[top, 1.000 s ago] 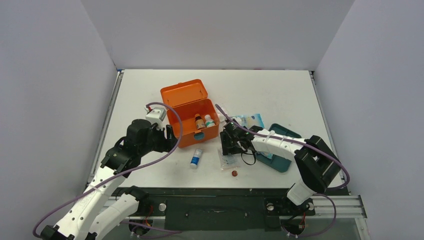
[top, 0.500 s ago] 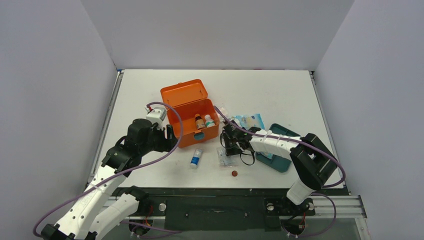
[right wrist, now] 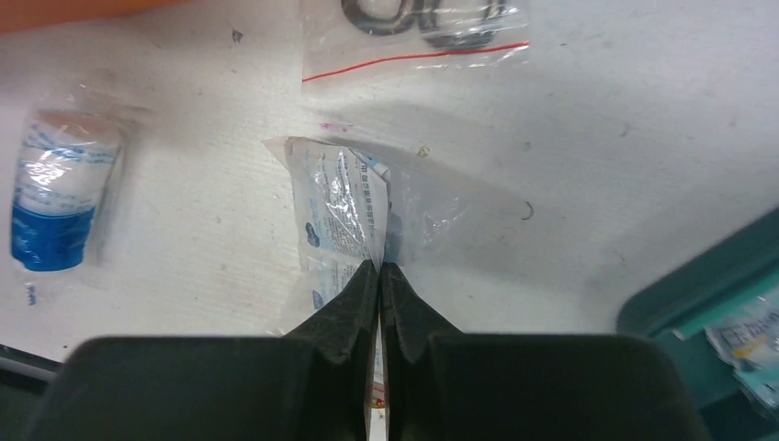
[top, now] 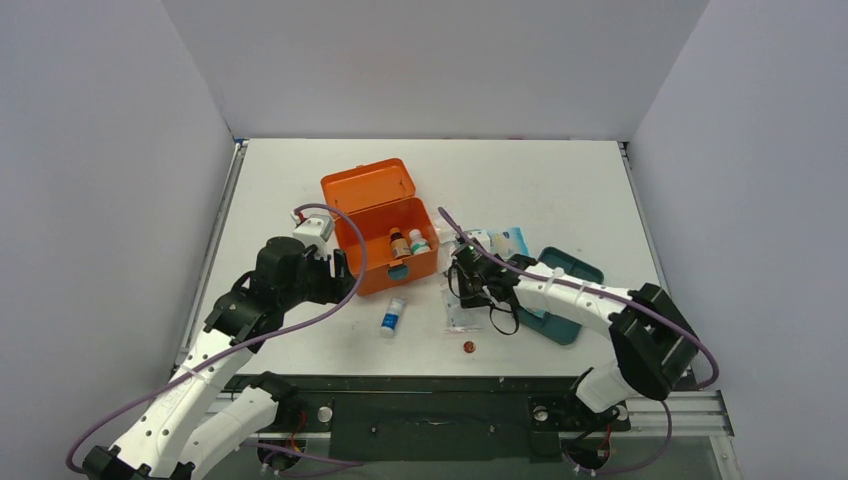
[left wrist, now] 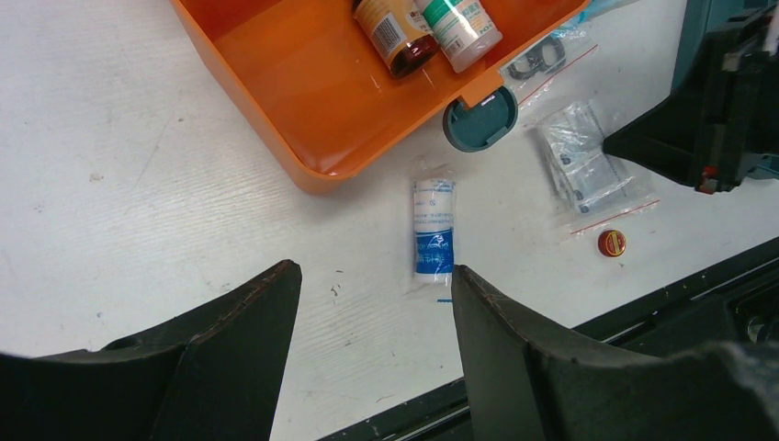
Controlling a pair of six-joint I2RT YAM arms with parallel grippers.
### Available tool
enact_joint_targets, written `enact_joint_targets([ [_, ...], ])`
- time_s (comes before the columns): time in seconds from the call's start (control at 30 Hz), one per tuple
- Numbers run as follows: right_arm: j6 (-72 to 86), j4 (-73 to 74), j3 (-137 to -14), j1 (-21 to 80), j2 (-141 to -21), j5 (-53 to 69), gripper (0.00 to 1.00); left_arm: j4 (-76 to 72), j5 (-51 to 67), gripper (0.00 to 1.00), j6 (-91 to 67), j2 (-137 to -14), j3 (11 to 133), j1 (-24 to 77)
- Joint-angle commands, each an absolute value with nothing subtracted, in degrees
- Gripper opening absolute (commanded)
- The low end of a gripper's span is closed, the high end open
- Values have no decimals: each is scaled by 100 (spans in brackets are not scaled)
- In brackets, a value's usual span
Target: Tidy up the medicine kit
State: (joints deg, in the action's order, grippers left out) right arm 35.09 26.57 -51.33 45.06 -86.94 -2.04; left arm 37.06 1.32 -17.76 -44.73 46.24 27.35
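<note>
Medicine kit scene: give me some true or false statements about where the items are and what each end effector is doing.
1. The medicine kit has its lid open. True.
2. A brown bottle and a white-and-green bottle lie inside the kit. True.
3. The bandage roll is packed inside the kit. False: it lies on the table in front of the kit.
4. The right end effector is open and empty. False: it is shut on a clear plastic packet.
5. The left end effector is open and holds nothing. True.
</note>
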Motion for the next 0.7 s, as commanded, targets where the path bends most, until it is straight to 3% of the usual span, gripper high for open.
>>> enact_joint_targets([
  [0.0, 3743, 3001, -5287, 4508, -7862, -874, 0, 3535, 99, 59, -1740, -4464, 4680, 2769],
  [0.4, 4241, 3935, -5374, 3485, -6574, -1637, 0, 3526, 129, 59, -1734, -4403, 4684, 2769],
  [0.67, 4266, 4021, -5256, 2768, -6376, -1818, 0, 3536, 118, 59, -1731, -4324, 4677, 2777],
])
